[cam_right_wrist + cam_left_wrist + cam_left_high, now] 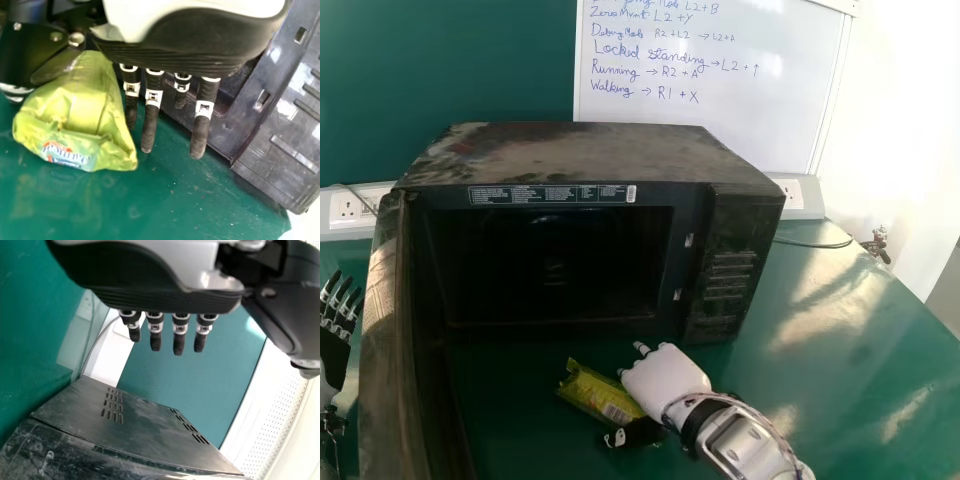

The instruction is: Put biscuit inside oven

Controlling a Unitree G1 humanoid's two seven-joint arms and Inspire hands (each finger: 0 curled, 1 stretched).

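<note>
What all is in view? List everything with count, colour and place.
biscuit packet: 1, yellow-green, on table before oven
oven: 1, dark, mid-table
oven door: 1, dark, swung open at oven's left
table: 1, green, under oven
wall sockets: 2, white, behind oven, left and right
cable: 1, dark, right of oven
small item: 1, brownish, far right, unclear
whiteboard: 1, white, blue writing, behind oven
board: 1, dark green, behind oven
right hand: 1, white and black, at packet
left hand: 1, black, left edge
</note>
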